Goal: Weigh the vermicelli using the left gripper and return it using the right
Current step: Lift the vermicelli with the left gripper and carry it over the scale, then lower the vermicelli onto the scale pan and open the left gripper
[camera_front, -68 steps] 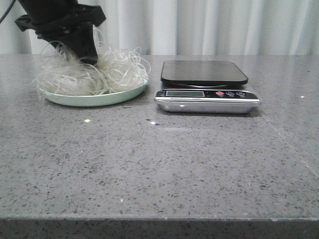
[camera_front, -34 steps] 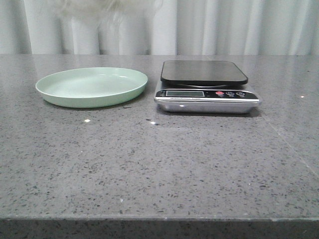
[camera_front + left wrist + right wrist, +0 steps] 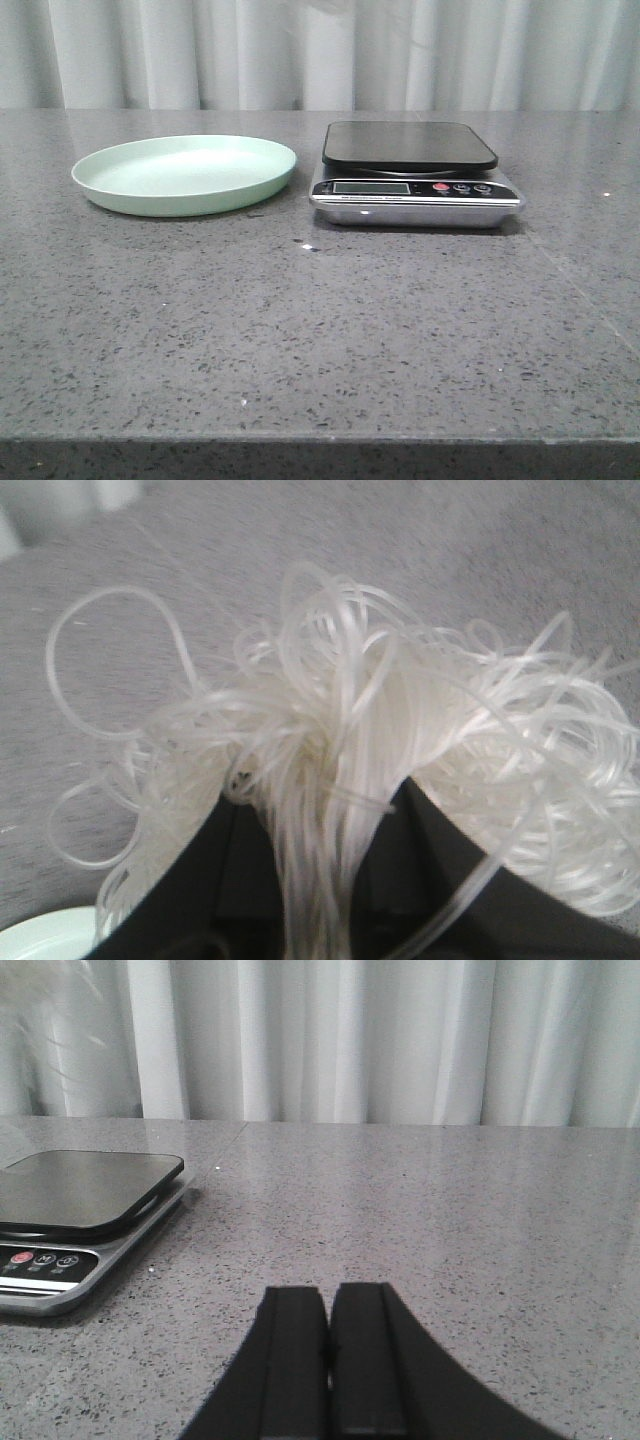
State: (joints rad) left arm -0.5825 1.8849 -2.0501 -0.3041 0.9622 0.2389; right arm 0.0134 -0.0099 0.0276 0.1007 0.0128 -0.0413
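In the left wrist view my left gripper [image 3: 325, 800] is shut on the vermicelli [image 3: 340, 730], a fluffy bundle of translucent whitish strands, held high above the table. Only the blurred lower strands show at the top edge of the front view. There the pale green plate [image 3: 185, 173] lies bare at the left, with the scale [image 3: 412, 173], black platform and silver base, to its right. My right gripper [image 3: 328, 1295] is shut and empty, low over the grey table, with the scale [image 3: 80, 1210] to its left. A sliver of the plate [image 3: 45, 935] shows under the left gripper.
The grey speckled table [image 3: 320, 330] stretches to the front edge. White curtains [image 3: 400, 50] hang behind it. The scale's display and buttons [image 3: 415, 188] face the front.
My left gripper has lifted the vermicelli off the green plate and up mostly out of the front view. The plate now lies bare.
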